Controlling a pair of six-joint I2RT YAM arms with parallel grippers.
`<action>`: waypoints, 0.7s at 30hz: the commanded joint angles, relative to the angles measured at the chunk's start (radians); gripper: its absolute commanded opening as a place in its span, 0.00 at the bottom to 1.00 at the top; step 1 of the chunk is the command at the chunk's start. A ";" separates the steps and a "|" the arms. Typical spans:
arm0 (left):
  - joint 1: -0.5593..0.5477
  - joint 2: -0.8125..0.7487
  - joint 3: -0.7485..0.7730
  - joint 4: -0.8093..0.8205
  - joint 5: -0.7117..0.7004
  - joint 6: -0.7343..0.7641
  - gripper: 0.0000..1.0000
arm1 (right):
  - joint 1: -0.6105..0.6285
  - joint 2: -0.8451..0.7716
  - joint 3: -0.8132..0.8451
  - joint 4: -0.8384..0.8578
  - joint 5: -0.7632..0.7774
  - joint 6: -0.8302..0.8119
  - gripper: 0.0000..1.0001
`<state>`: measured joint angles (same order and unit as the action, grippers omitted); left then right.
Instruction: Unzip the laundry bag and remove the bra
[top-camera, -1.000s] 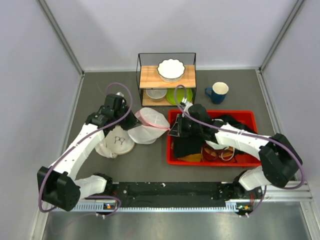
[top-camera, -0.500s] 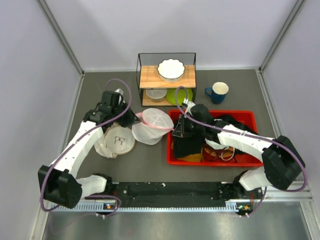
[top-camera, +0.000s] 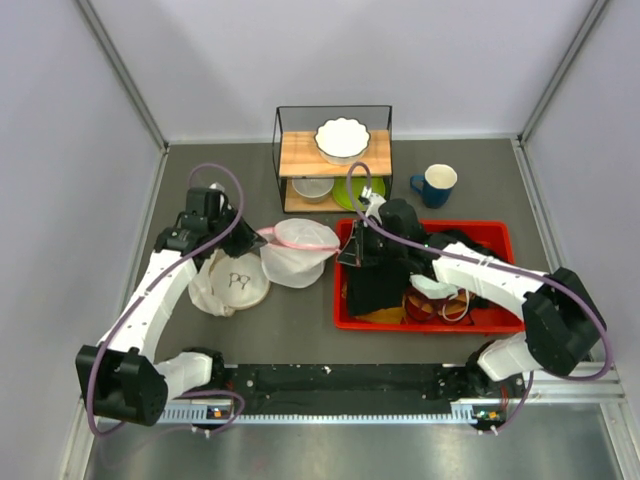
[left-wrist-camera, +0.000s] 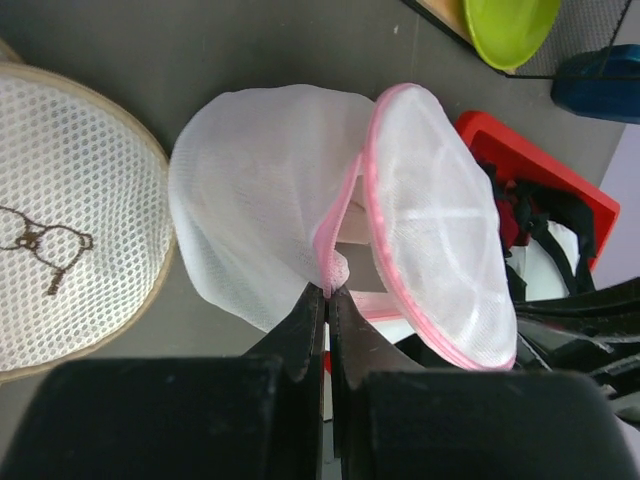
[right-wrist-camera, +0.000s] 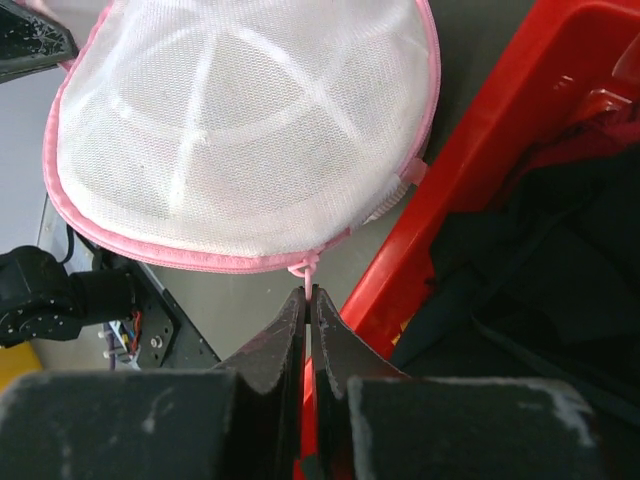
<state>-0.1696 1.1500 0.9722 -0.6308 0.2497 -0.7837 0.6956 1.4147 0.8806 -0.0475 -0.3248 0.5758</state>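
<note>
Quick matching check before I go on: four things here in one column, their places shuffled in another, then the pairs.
1 laundry bag
2 blue mug
3 white dish
4 cream mesh piece

A on the rack top shelf
B pinched by left gripper and right gripper
C on the table, right of the rack
D on the table, beside the left arm

Pairs: 1-B, 2-C, 3-A, 4-D

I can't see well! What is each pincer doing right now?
Left pincer: shut on the laundry bag, at its pink rim.
Right pincer: shut on its zipper pull.
</note>
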 joint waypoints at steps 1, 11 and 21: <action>0.015 -0.018 0.002 0.068 0.072 0.017 0.00 | -0.008 0.018 0.061 -0.003 -0.013 -0.024 0.04; -0.021 -0.084 -0.217 0.183 0.126 -0.032 0.00 | 0.107 -0.031 0.207 -0.183 0.223 -0.186 0.92; -0.021 -0.124 -0.199 0.151 0.128 -0.019 0.00 | 0.259 0.202 0.460 -0.284 0.411 -0.080 0.89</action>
<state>-0.1883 1.0401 0.7429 -0.5167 0.3553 -0.8089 0.9325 1.5375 1.2434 -0.2775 -0.0048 0.4500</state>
